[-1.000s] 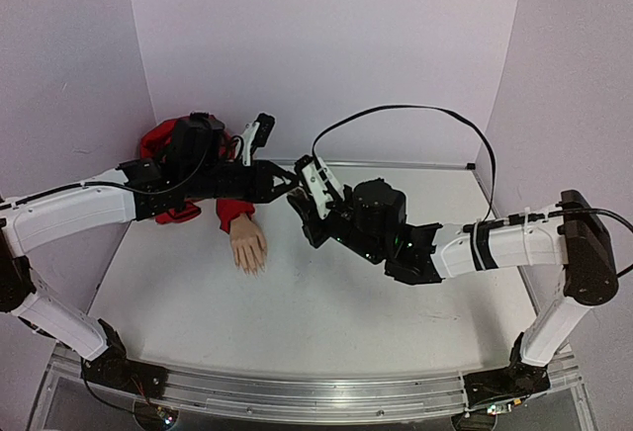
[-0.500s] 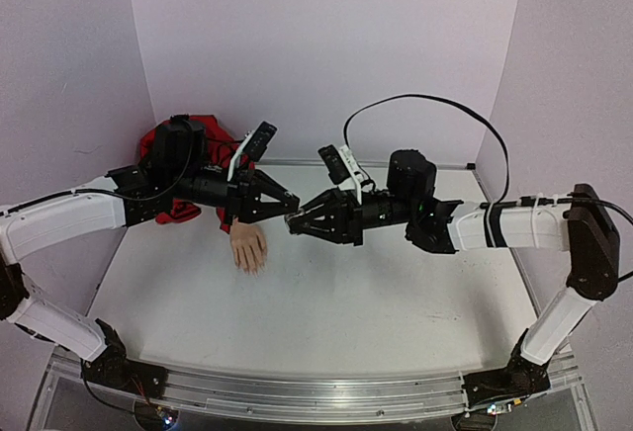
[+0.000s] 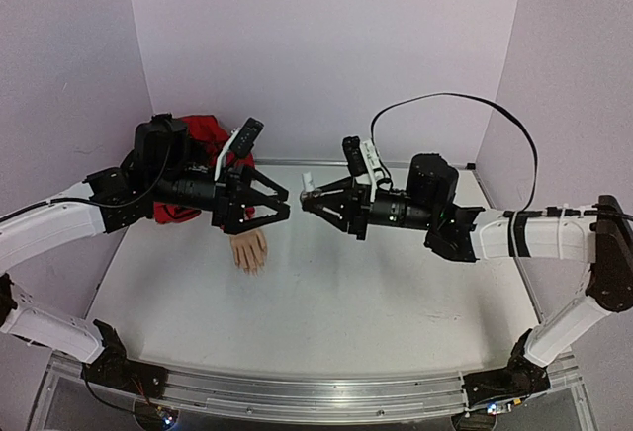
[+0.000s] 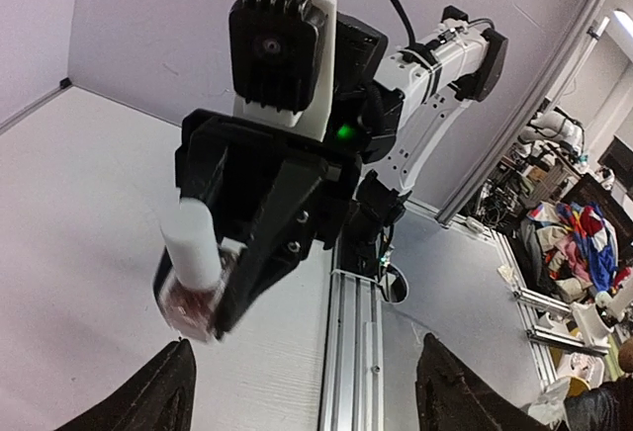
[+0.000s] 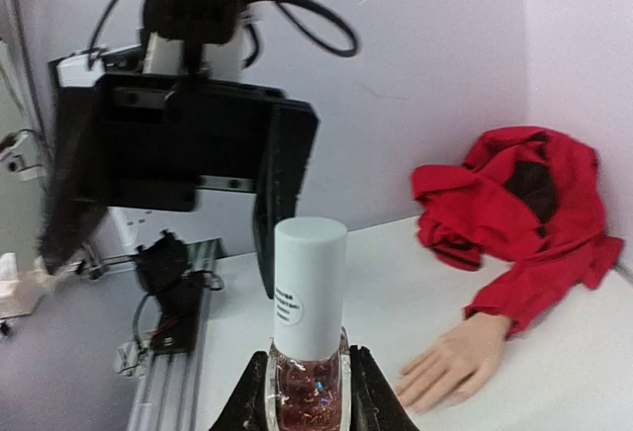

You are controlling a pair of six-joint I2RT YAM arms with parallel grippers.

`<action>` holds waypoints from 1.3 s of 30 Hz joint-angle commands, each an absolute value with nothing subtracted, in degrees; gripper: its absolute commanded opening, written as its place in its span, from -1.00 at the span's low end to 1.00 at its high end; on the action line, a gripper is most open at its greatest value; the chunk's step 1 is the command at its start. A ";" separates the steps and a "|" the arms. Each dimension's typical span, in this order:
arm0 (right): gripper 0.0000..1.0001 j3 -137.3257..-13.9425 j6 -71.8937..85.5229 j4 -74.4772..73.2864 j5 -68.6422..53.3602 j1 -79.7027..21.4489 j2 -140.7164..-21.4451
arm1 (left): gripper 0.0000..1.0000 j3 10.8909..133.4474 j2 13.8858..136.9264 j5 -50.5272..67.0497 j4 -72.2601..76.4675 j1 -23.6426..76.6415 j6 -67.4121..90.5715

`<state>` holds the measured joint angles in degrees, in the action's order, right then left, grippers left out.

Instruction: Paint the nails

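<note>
My right gripper (image 5: 309, 398) is shut on the glass body of a small polish bottle (image 5: 308, 377) with reddish glitter and a white cap (image 5: 310, 281), held above the table. The cap points up, and my left gripper (image 3: 285, 204) stands open a short gap away with nothing between its fingers (image 4: 163, 398). In the left wrist view the bottle (image 4: 191, 288) sits in the right gripper's black fingers. The flesh-coloured mannequin hand (image 3: 249, 250) lies palm down below my left gripper, its red sleeve (image 3: 198, 132) bunched in the back left corner. Its nails are too small to make out.
Lilac walls close off the table at the back and both sides. A black cable (image 3: 445, 105) arcs above my right arm. The aluminium rail (image 3: 297, 396) runs along the near edge.
My left gripper has opened and drawn back left from the bottle's cap. My right arm has pulled the bottle to the right, so the two grippers no longer touch.
</note>
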<state>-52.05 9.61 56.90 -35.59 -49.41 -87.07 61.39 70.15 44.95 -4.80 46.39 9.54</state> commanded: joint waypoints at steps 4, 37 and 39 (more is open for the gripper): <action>-1.00 -52.93 -1.88 55.50 -7.17 -53.71 -85.56 | 0.76 63.48 68.65 25.79 -7.46 46.23 22.87; -1.00 -61.78 -11.83 54.54 16.50 -63.58 -95.63 | -0.58 69.08 76.99 15.91 -6.90 47.64 21.97; -1.00 -61.79 -11.86 54.45 16.44 -63.66 -95.54 | -0.58 69.11 77.07 16.05 -6.88 47.64 22.04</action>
